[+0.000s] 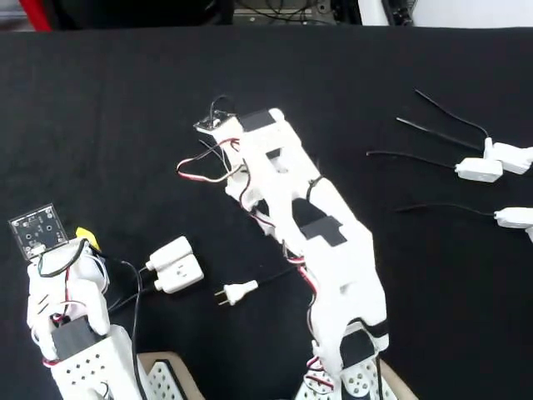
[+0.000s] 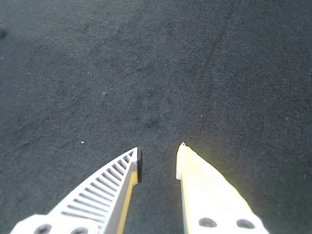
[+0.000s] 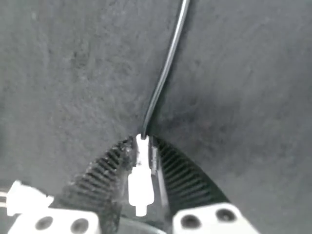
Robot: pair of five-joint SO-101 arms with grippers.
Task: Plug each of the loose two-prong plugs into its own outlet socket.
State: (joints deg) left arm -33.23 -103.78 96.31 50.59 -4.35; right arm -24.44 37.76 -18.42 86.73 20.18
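My right gripper (image 3: pixel 142 163) is shut on a small white plug (image 3: pixel 140 187) whose black cord (image 3: pixel 165 68) runs away over the black cloth. Beside it lies a second white plug (image 3: pixel 22 197). From above, a loose two-prong plug (image 1: pixel 239 292) lies prongs-left beside the right arm (image 1: pixel 308 225), which hides its own gripper. The white outlet block (image 1: pixel 175 265) sits just left of that plug. My left gripper (image 2: pixel 158 151) is open over bare cloth, holding nothing. It stands at the near left (image 1: pixel 86 242), left of the outlet block.
More white outlet sockets with black cords lie at the far right: two close together (image 1: pixel 479 169) (image 1: pixel 510 155) and one nearer (image 1: pixel 516 218). Red and white servo wires (image 1: pixel 204 167) loop out beside the right arm. Black cloth (image 1: pixel 100 108) covers the table.
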